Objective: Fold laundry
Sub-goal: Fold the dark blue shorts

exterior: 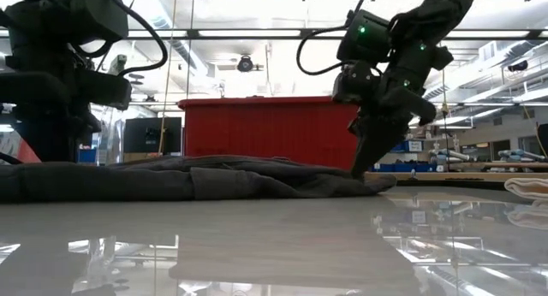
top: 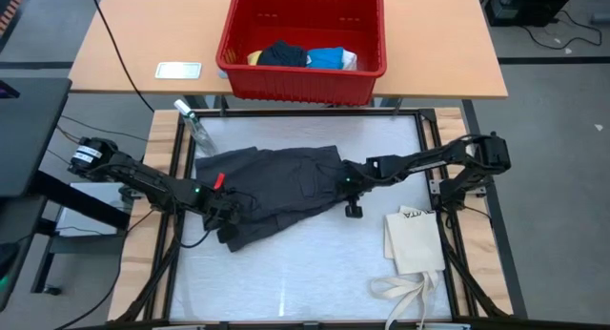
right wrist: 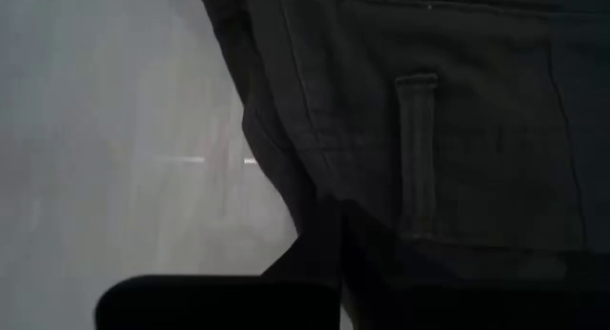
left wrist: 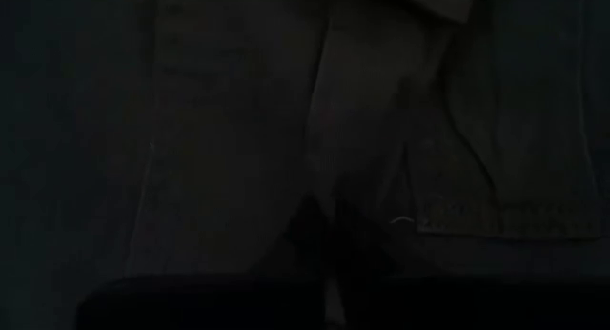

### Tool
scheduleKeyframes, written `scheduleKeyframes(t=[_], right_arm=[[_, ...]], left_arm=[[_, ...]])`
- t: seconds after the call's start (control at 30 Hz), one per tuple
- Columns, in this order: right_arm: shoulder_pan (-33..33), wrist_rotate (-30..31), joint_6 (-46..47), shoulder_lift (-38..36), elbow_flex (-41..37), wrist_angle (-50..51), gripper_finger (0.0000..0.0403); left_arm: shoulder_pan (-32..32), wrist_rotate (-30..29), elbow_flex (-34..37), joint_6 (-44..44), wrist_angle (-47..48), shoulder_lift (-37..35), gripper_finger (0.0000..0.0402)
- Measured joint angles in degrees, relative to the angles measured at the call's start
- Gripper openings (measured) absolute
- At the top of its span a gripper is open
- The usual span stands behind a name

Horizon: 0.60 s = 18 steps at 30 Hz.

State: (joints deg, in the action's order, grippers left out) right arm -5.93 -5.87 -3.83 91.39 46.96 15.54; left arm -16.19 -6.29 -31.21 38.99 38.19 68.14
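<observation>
The dark grey cargo shorts (top: 276, 189) lie spread and rumpled on the white table top, low and flat in the low view (exterior: 197, 178). My left gripper (top: 229, 214) is down on their left near part, shut on the cloth. My right gripper (top: 345, 185) is shut at their right edge, beside a belt loop (right wrist: 416, 149). More laundry, in yellow, navy, bright blue and white, lies in the red basket (top: 367, 68) behind the table. My left gripper has its shut fingers (left wrist: 319, 237) on a raised fold of the shorts (left wrist: 329, 182) at their left near part, coming steeply from above. The view is too dark to tell one layer from several. The cloth rests on the table. My right gripper pinches the shorts' right edge (right wrist: 291, 192) by the waistband between its two fingers (right wrist: 319, 249). It comes slanting down from the table's right side. The fingertips (exterior: 364, 169) stand at table height, and the cloth lies on the table there.
A cream tote bag (top: 415, 242) with long straps lies at the right near corner. A spray bottle (top: 195, 130) rests at the far left corner of the table. A white card (top: 179, 70) sits on the wooden table beside the basket.
</observation>
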Motion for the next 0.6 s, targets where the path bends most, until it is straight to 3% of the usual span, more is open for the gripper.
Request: scheduleKeyframes(t=[0.1, 0.3, 0.6], right_arm=[[-0.2, 2.8, 0.8, -2.9, 1.4, 3.6, 0.0004], [0.2, 19.4, -10.2, -7.2, 9.1, 15.9, 0.0002], [-3.2, 41.1, -24.4, -7.5, 14.5, 18.1, 0.0001]], left_arm=[[0.0, 0.5, -2.0, 2.4, 2.0, 0.0, 0.0009], [0.5, 0.5, -12.1, -0.1, 8.8, 0.0, 0.0009], [6.3, -3.7, -30.1, 2.0, 14.6, 0.0, 0.0009]])
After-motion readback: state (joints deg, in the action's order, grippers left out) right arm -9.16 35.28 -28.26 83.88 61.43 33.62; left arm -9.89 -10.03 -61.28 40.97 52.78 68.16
